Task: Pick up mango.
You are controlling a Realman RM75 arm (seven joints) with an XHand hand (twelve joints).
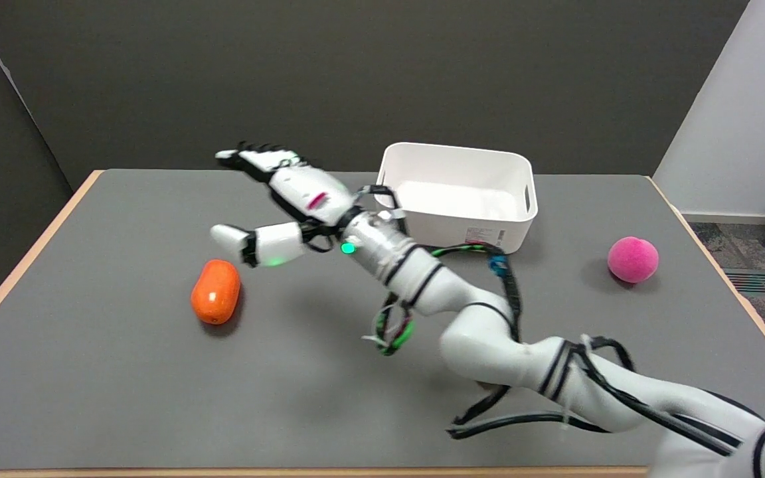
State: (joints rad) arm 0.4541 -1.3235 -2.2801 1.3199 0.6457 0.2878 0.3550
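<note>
Head view: a smooth orange oblong mango [215,291] lies on the grey desk [123,372], well left of the white plastic bin [457,196]. Above the mango, the right hand [289,199] hovers spread wide, holding nothing. The glossy, rigid-looking skin may slip, so gripping across its middle seems best.
</note>
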